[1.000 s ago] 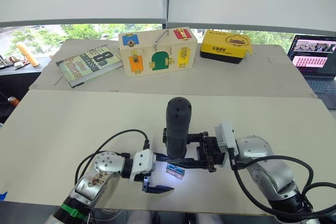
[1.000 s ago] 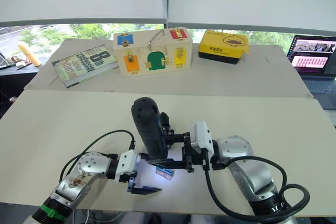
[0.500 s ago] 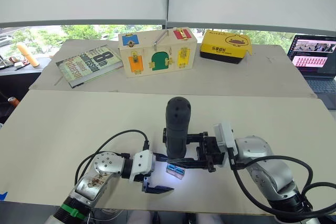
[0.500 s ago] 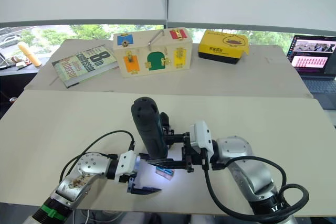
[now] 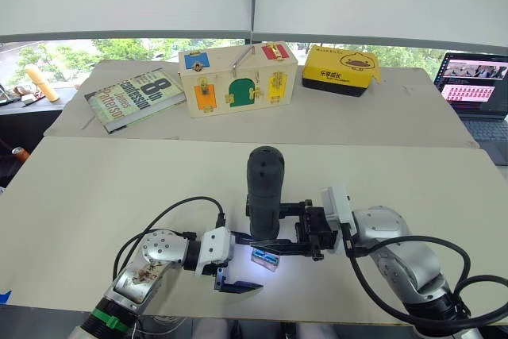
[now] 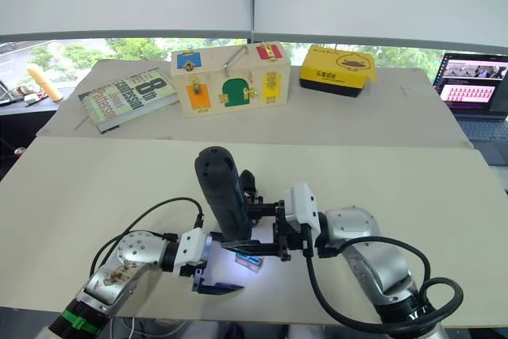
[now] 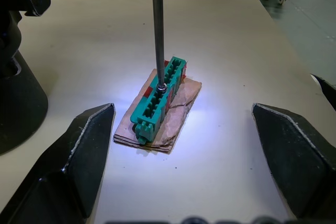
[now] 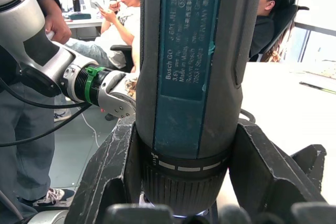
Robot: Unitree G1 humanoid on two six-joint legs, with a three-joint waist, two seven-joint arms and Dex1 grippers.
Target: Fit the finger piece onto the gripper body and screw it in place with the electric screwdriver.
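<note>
Spanning the foreground, the table [image 5: 95, 196] carries both arms at its near edge, with a book, a wooden latch box, a yellow box and a laptop well back from the work. Next in bulk is the electric screwdriver [image 5: 264, 192], held upright by the right gripper [image 5: 295, 232], whose jaws are clamped around the lower barrel of the handle, as the right wrist view shows. Its thin bit [image 7: 157, 30] runs straight down to a small green strip [image 7: 156, 102] lying on a scrap of tan card, the tip touching one pocket of the strip where a small screw seems to sit. The left gripper [image 5: 232, 263] rests just beside this, jaws wide apart and holding nothing, lit by its own wrist lamp.

Judging by this, the step in hand is picking a screw onto the bit, before any fastening. I cannot pick out the finger piece or the gripper body with any certainty. The next move likely calls for lifting the bit straight up without tilting, so the screw stays seated.
</note>
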